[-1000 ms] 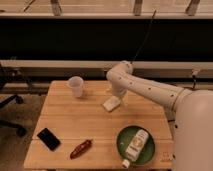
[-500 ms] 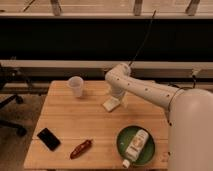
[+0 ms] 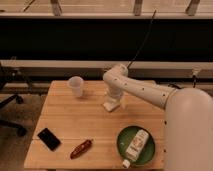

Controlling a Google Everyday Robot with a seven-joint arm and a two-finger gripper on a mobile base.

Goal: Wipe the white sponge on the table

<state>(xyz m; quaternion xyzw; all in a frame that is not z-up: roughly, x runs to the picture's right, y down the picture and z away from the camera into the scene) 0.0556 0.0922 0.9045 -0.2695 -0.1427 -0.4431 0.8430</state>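
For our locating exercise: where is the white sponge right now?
In the camera view, the white sponge lies on the table's far middle, right of the plastic cup, directly under the gripper.

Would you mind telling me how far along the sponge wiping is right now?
Done: the gripper is down at the white sponge, which lies on the table near its far edge. In hand: it seems to bear on the sponge. Left: the wiping strokes; the table shows no trace of how much is wiped.
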